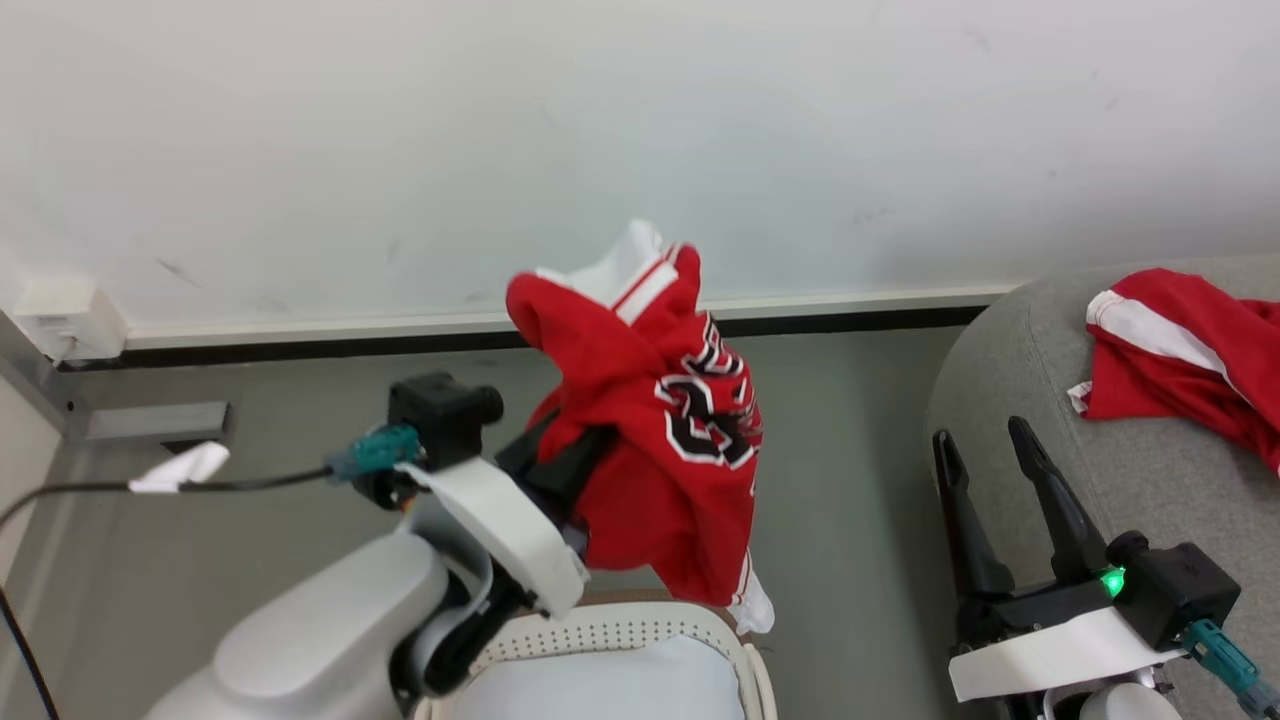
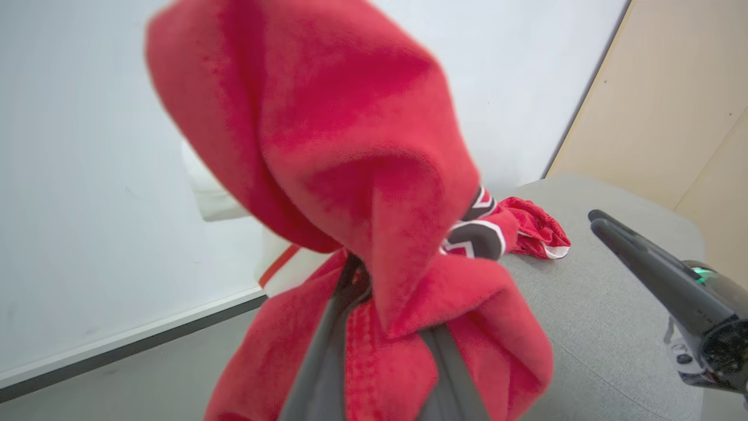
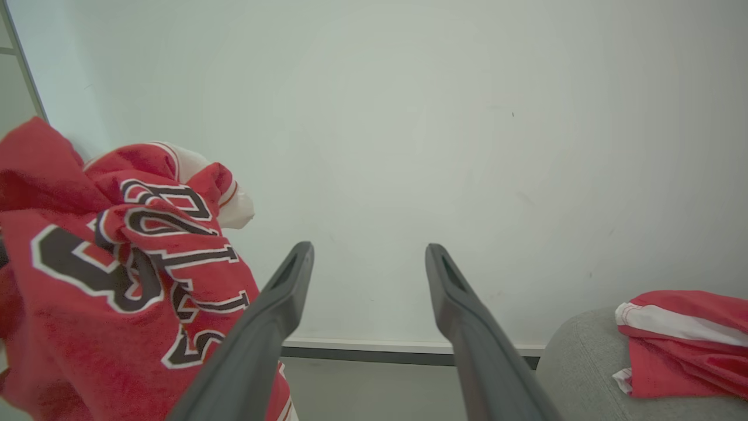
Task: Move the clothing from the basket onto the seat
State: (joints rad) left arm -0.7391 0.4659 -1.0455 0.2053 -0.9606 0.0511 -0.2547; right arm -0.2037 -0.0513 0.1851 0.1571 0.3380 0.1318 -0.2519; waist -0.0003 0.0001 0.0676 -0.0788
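Seat [image 1: 1000, 400]: standing at the right, bearing a red garment [image 1: 1180, 350].
Basket [image 1: 600, 632]: sitting under the jersey.
Jersey [image 1: 660, 420]: dangling above the basket, left of the seat.
Left gripper [image 1: 570, 460]: pinching the jersey.
Right gripper [image 1: 980, 430]: hovering spread wide, holding nothing.

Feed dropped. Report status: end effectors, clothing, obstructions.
Left end effector shut on jersey, hanging over basket. Right end effector open, empty. Other red garment on seat. Nothing seen in the way.
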